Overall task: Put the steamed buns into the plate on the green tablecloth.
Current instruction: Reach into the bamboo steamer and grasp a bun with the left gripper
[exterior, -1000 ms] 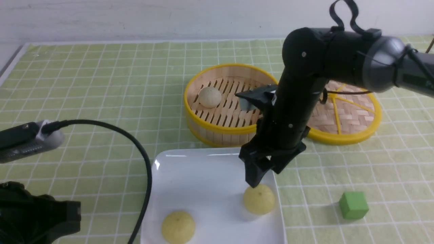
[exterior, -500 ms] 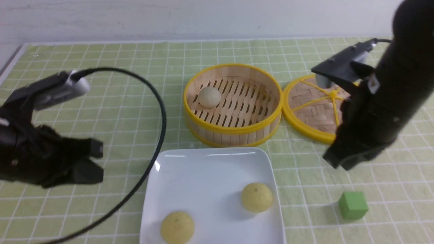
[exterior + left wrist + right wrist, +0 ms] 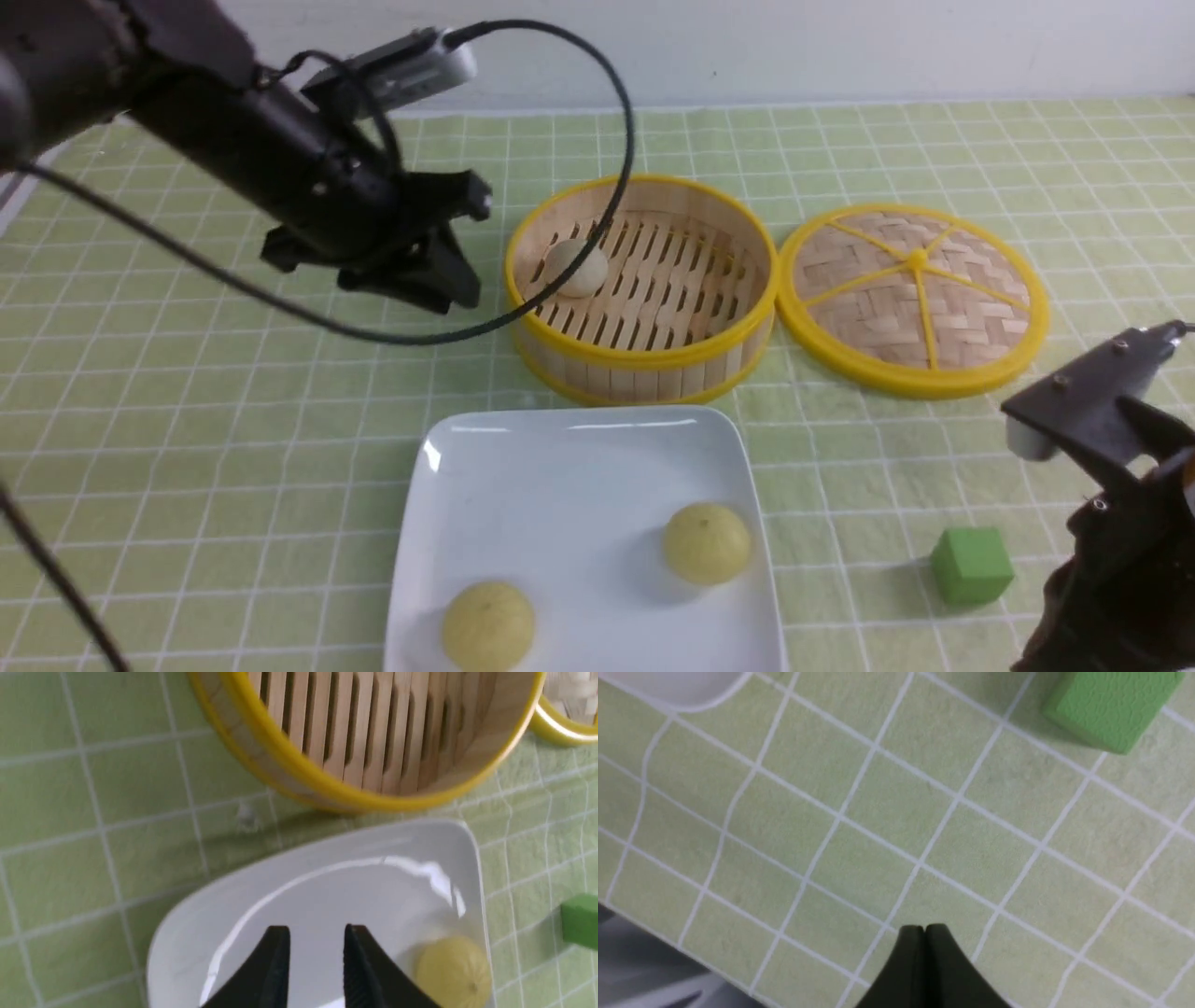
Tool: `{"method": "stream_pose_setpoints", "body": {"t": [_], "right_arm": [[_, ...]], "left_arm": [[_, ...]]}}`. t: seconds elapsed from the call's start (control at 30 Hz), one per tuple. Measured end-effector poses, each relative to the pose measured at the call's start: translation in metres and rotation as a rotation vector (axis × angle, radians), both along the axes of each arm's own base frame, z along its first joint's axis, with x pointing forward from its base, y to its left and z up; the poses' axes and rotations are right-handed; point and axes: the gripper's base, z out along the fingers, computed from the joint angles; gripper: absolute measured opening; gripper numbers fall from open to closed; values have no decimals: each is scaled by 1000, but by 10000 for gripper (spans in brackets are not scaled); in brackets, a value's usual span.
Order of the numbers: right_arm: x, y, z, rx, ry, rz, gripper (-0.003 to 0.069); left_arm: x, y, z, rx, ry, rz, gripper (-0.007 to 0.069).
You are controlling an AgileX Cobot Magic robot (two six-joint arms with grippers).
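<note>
Left end effector [image 3: 316, 952], fingers apart, nears the steamer [image 3: 644, 373], upper centre; its last bun [image 3: 576, 269] sits by the wall, so fingers could catch the rim! Two buns [image 3: 707, 544] on the plate [image 3: 560, 485], lower centre; right end effector [image 3: 923, 947] closed.

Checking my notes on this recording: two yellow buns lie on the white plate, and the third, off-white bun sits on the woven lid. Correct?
Not quite: the off-white bun is in the bamboo steamer basket, as the front view shows. The rest holds.
</note>
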Motion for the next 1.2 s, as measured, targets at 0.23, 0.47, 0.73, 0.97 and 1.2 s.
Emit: {"method": "stream_pose_setpoints", "body": {"t": [0.23,0.47,0.73,0.97,1.2], "right_arm": [[-2,2,-17,124,-87,-102,-8],[1,2,-21,130,-158,-66,-6],[4,2,-20,133,-203,-49,-1],[5,2,-19,133,-211,-45,1],[6,3,-19,142,-223,-50,3]], "left_arm": [[66,-57,-13,24,-97,-59,309],[109,-78,-52,42,-137,-72,287],[121,-76,-81,128,-140,-78,284],[122,-75,-80,142,-142,-69,249],[123,-67,-82,218,-132,-22,27]]}}
